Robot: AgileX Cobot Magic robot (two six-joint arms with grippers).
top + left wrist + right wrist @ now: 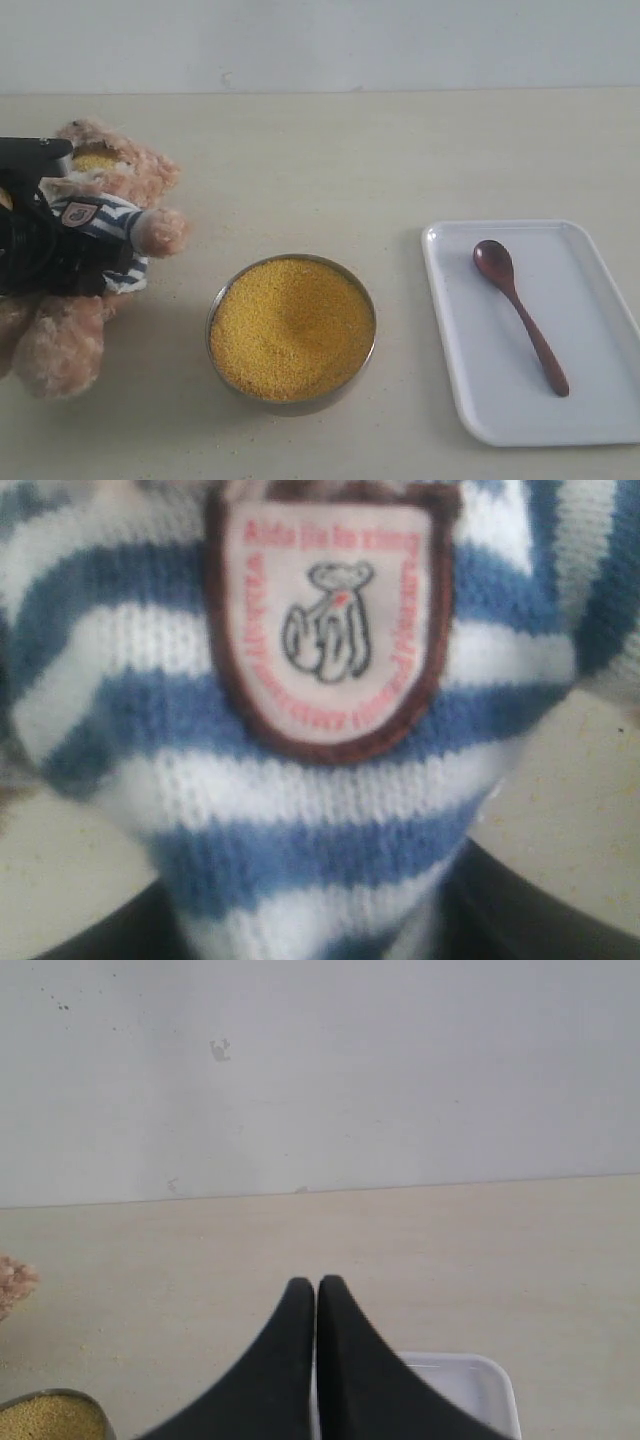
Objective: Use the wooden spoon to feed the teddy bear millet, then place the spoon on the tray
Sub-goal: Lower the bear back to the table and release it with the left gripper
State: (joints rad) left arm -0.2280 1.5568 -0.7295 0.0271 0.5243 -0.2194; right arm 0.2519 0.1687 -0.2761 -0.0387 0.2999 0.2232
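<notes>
Exterior: your left gripper (pixel 60 255) clamps the teddy bear (pixel 125 175) at the desk's (pixel 330 170) left edge; open slowly so it won't topple. The wooden spoon (pixel 520 315) lies on the tray (pixel 600 420) by the right edge, bowl toward the far edge, handle toward the near-right corner. Left wrist: shirt (pixel 300 800) pinched between the jaws. Right wrist: right gripper (pixel 316 1360) closed, empty.

A pale beige tabletop (pixel 330 170) runs back to a plain whitish wall (pixel 400 40) bearing a small scuff (pixel 226 77).
</notes>
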